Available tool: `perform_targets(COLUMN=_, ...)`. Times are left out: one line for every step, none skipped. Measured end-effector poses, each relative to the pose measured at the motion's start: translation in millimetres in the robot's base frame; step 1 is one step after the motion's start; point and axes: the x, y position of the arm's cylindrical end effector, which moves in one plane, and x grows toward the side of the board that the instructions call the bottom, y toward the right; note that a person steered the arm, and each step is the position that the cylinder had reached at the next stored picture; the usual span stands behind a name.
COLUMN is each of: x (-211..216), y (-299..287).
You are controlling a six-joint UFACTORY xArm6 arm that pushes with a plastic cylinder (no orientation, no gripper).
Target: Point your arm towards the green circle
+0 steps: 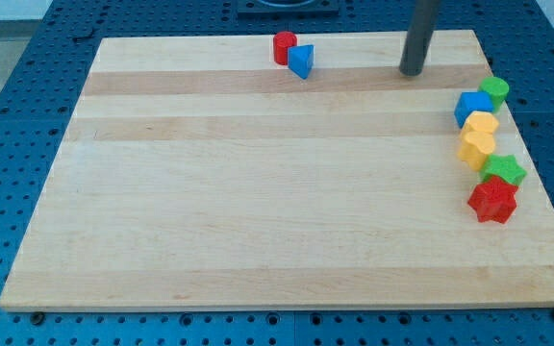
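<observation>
Standing near the top edge of the wooden board (258, 192), the dark rod comes down from above, and my tip (412, 72) rests on the wood in the upper right part of the view. The tip is bare: it holds nothing and it touches no block.

The green circle (494, 91) lies to the view's right of the tip and a little lower, close to the right edge of the board. There is a clear strip of wood between the tip and this block, so they are apart but not far. Just below and left of the green circle sits a blue block (472, 108), touching it or almost touching it; its exact shape I cannot tell.

Further down from the tip, along the same right edge, the other blocks make a loose column: two yellow blocks (478, 137) pressed together, then a green star (504, 170), then a red star (493, 201) at the lowest place. All of them are to the right of the tip and below it.

To the view's left of the tip, well apart from it and at about the same height, a red cylinder (284, 47) stands beside a small blue block (301, 61), and these two touch each other.
</observation>
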Motion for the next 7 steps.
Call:
perform_targets(x=-1.0, y=51.8)
perform_targets(x=-1.0, y=105.7)
perform_targets(x=9.0, y=151.3)
perform_targets(x=12.9, y=153.6)
perform_targets(x=17.8, y=151.9)
perform_targets(x=43.9, y=147.4)
perform_targets(x=68.5, y=144.1)
